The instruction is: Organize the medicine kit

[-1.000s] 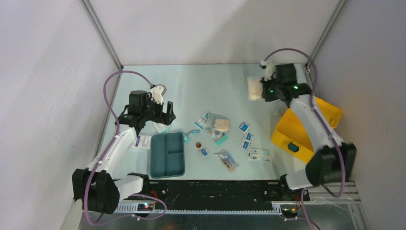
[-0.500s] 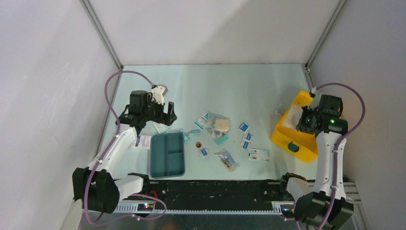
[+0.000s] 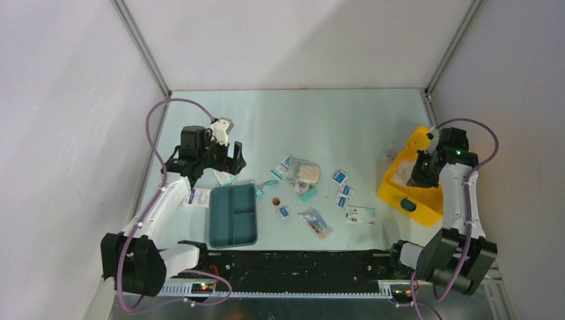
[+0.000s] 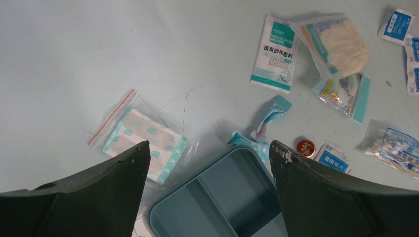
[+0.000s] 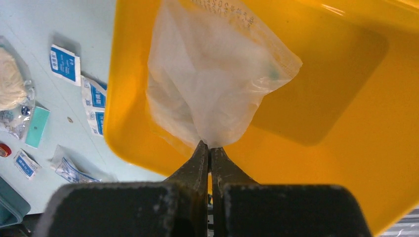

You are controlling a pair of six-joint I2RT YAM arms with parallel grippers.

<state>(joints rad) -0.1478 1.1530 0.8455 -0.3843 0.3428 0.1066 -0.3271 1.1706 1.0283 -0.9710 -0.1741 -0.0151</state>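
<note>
The yellow medicine kit [image 3: 393, 189] stands open at the right edge of the table. My right gripper [image 3: 420, 175] hangs over its inside, shut on the bottom edge of a translucent white bag [image 5: 212, 84]. In the right wrist view the bag rests against the yellow wall of the kit [image 5: 346, 123], with my right gripper [image 5: 209, 146] pinching it. My left gripper [image 4: 208, 148] hovers open over the corner of the teal divided tray [image 4: 222, 197], nothing between its fingers. In the top view the left gripper [image 3: 226, 157] sits just beyond the tray [image 3: 233, 215].
A zip bag of plasters [image 4: 141, 140] lies just beyond the tray. Scattered mid-table are a gauze bag [image 3: 298, 172], blue-and-white packets [image 3: 341, 190], a small red tin [image 3: 276, 200] and a bag of swabs [image 3: 314, 222]. Enclosure walls stand close on both sides.
My right arm swung from the far right corner back to the yellow kit with the white bag, then lowered it into the kit. The left arm has not moved.
</note>
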